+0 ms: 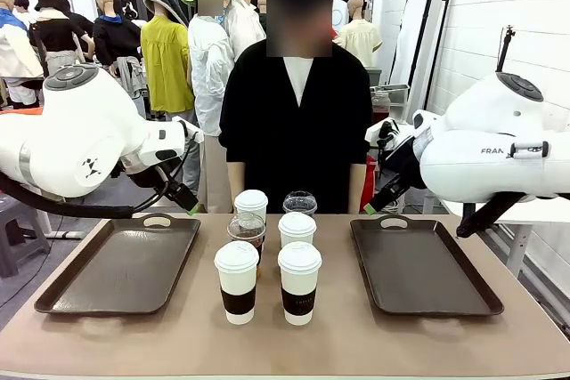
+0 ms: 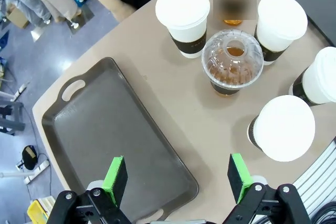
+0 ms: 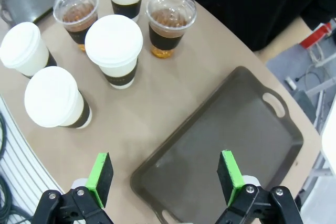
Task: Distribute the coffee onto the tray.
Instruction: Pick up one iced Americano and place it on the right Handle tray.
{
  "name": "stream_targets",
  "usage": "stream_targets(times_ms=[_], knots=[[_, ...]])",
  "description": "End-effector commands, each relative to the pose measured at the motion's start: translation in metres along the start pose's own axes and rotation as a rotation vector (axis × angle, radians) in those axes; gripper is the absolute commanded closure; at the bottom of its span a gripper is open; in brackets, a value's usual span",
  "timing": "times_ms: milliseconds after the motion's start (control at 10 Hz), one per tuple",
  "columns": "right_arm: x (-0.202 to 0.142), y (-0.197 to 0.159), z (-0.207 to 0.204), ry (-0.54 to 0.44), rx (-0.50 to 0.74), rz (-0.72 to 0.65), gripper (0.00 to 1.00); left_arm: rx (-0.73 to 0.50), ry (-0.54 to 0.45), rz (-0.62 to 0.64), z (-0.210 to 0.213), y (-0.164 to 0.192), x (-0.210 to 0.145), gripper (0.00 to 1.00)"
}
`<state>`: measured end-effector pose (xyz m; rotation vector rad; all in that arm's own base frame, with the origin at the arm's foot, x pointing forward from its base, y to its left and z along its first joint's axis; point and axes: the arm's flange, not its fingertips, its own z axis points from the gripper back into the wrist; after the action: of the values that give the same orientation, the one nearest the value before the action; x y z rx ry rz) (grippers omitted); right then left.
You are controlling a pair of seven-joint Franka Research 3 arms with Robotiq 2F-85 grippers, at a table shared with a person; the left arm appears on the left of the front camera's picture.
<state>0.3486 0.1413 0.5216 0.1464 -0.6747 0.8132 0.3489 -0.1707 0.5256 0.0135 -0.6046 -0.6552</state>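
1. Beige table (image 1: 285, 344) runs across the front view. It carries two dark brown trays with cut-out handles at their far ends, the left tray (image 1: 125, 264) and the right tray (image 1: 419, 269).
2. Between the trays stands the coffee, six cups in two columns of three. All are on the tabletop and none is on a tray.
3. Nearest row: the front-left paper cup (image 1: 237, 282) and the front-right paper cup (image 1: 299, 282) stand side by side. Both are white with white lids and dark sleeves.
4. Middle row: the middle clear cup (image 1: 247, 233), dome-lidded and holding amber-brown drink, is just beside the middle paper cup (image 1: 297, 230) on its right.
5. Far row: the far paper cup (image 1: 251, 205) is on the left and the far clear cup (image 1: 300, 203) on the right, close to the table's far edge.
6. The left gripper (image 2: 177, 178) hangs over a corner of the left tray. Its green pads are spread wide with nothing between them, and the cups are ahead of it.
7. The right gripper (image 3: 164, 178) hangs over a corner of the right tray, jaws likewise wide apart and holding nothing.
8. Both white arms, the left arm (image 1: 80, 131) and the right arm (image 1: 499, 149), are raised above the trays' outer sides.
9. Behind the cups, a person (image 1: 296, 131) in a black top over white stands at the far edge.
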Motion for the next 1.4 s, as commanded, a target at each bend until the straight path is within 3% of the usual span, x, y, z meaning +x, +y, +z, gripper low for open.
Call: stream_targets(times_ms=[0,400,600,900,1300], knots=[[-0.008,-0.010,0.006,-0.058,0.090,0.034,0.00,-0.039,-0.033,-0.015,0.006,0.006,-0.005,0.00],[-0.017,-0.025,0.018,-0.164,0.217,0.099,0.00,-0.249,-0.173,-0.147,0.015,0.016,-0.016,0.00],[-0.019,-0.032,0.020,-0.219,0.240,0.165,0.00,-0.256,-0.250,-0.197,0.016,0.016,-0.023,0.00],[-0.018,-0.035,0.019,-0.277,0.244,0.205,0.00,-0.294,-0.334,-0.157,0.020,0.022,-0.034,0.00],[-0.013,-0.037,0.016,-0.295,0.283,0.206,0.00,-0.287,-0.338,-0.183,0.013,0.019,-0.041,0.00]])
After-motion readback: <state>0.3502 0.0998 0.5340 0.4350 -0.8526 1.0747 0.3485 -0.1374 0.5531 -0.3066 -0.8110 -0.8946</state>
